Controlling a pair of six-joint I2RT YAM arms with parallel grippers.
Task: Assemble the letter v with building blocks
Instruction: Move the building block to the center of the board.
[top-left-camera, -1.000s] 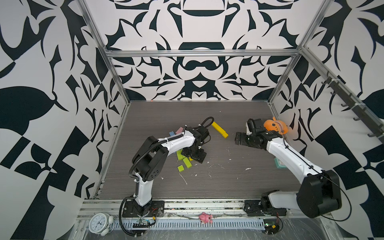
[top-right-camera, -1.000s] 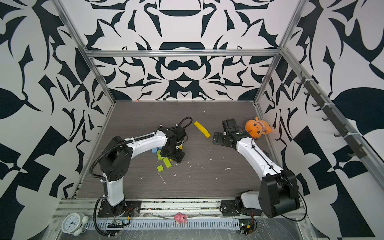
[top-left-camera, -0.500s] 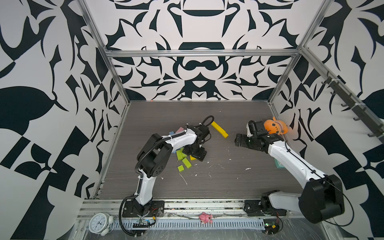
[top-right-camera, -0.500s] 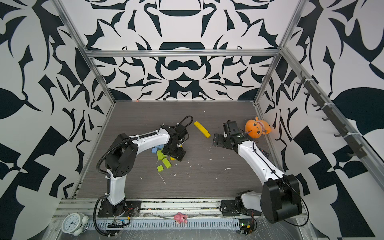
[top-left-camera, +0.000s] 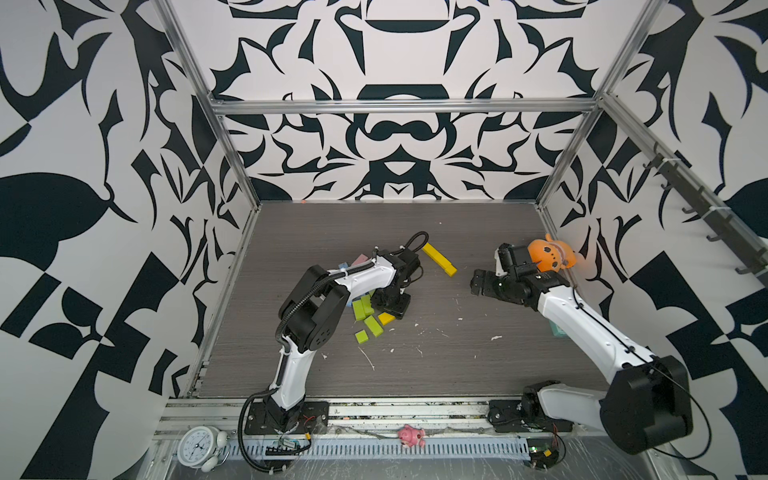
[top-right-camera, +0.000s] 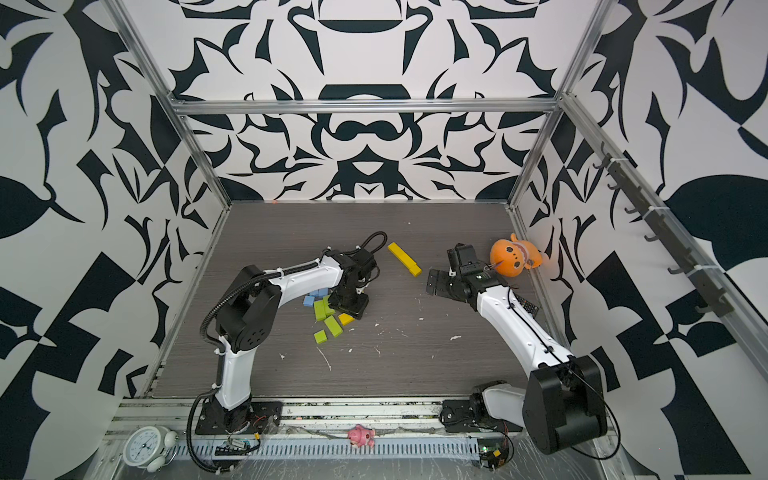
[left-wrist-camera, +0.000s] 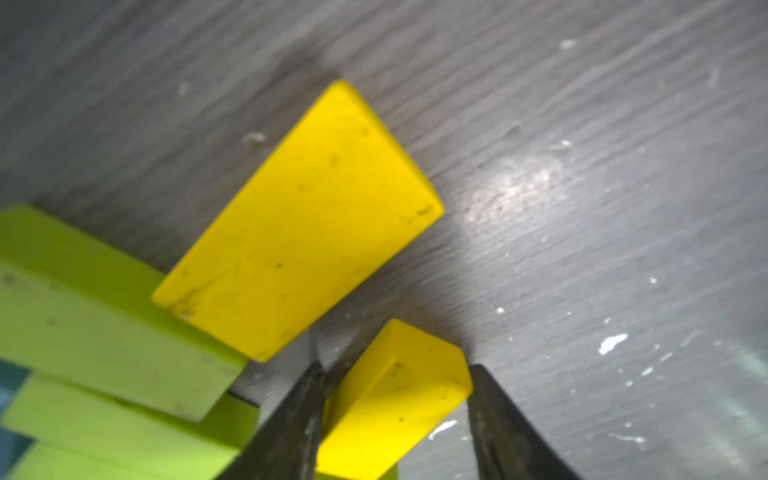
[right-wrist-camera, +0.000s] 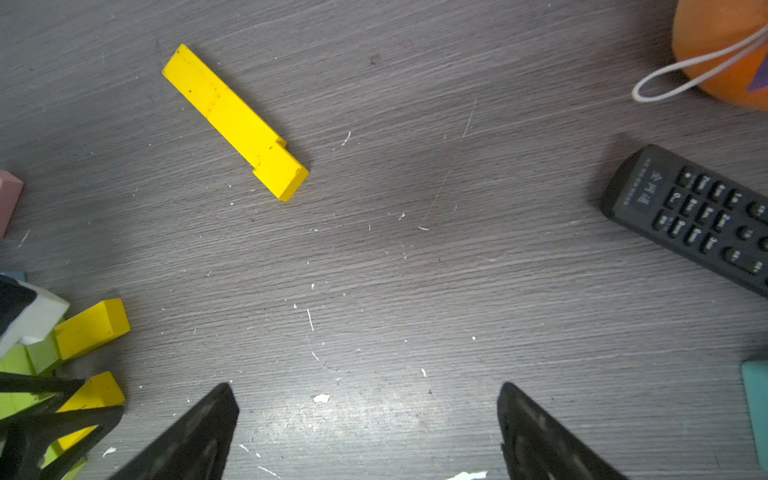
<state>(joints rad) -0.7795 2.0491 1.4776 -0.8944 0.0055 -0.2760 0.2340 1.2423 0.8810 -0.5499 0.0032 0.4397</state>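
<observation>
My left gripper (left-wrist-camera: 397, 368) is shut on a small yellow block (left-wrist-camera: 395, 399) at the edge of the pile of building blocks; it also shows in the right wrist view (right-wrist-camera: 93, 395). A bigger loose yellow block (left-wrist-camera: 303, 224) lies just beyond it, leaning on lime green blocks (left-wrist-camera: 104, 332). In both top views the left gripper (top-left-camera: 390, 305) (top-right-camera: 349, 305) stands over the green blocks (top-left-camera: 365, 316) (top-right-camera: 328, 318), with blue blocks (top-right-camera: 309, 300) and a pink one (top-left-camera: 358, 260) behind the arm. A yellow row (top-left-camera: 439, 259) (right-wrist-camera: 235, 120) lies apart. My right gripper (top-left-camera: 486, 270) (right-wrist-camera: 365, 415) hovers open, holding nothing.
An orange plush toy (top-left-camera: 550, 257) sits by the right wall, with a black remote (right-wrist-camera: 685, 220) and a teal thing (right-wrist-camera: 756, 407) near the right arm. White crumbs dot the grey floor (top-left-camera: 436, 353). A clock (top-left-camera: 199, 446) and a pink toy (top-left-camera: 409, 434) lie on the front rail.
The left gripper's jaws have closed in on the small yellow block, and that arm's elbow has swung inward. The right arm has barely moved.
</observation>
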